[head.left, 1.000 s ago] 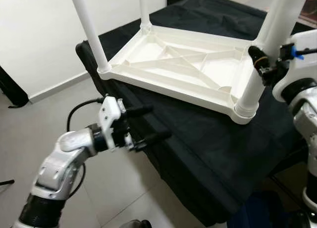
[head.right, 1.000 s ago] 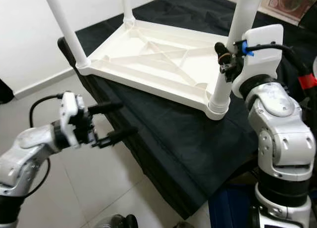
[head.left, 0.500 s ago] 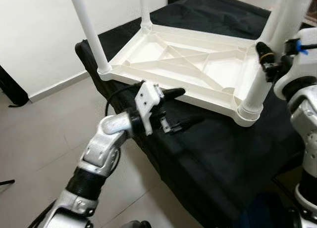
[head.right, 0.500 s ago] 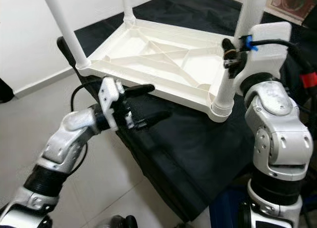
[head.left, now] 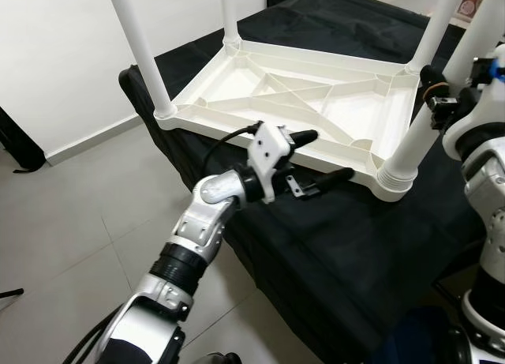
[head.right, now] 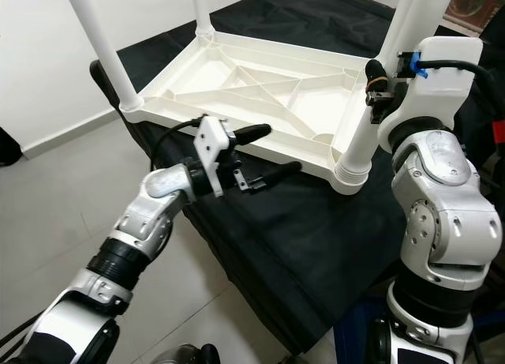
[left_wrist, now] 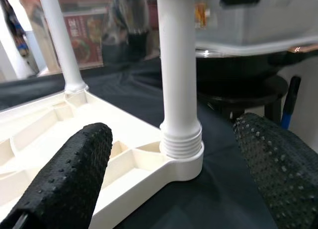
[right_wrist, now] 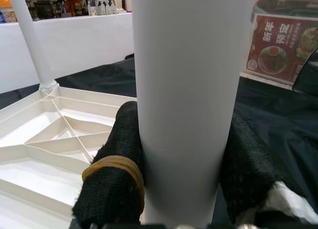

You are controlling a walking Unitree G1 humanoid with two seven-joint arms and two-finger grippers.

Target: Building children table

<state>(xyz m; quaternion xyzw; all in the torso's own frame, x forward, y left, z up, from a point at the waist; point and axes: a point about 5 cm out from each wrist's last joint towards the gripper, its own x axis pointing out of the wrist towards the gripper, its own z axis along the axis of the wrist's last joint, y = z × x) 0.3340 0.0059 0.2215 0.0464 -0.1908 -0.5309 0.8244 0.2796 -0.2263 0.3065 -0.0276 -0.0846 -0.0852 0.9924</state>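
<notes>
You have the white children's table lying upside down on a black cloth-covered surface, its ribbed underside facing up and its legs standing upward from the corners. Take that table as your reference.

Your right gripper is clamped around the near right leg of the table, partway up the tube above its threaded collar. In the right wrist view both black fingers press against opposite sides of the white tube, and one of them carries a tan rubber band. The leg stands upright in its corner socket, with the ribbed collar seated against the table frame.

Your left gripper is spread wide and holds nothing. It sits at the table's near long edge, roughly midway along it. One finger lies over the rim, the other is also higher than the rim, well above the black cloth; neither touches the plastic. The left wrist view looks between the two fingers toward the near right leg and its collar.

The remaining legs stand at the table's other corners, the near left leg closest to the white wall. Grey floor tiles lie below the cloth-covered surface.
</notes>
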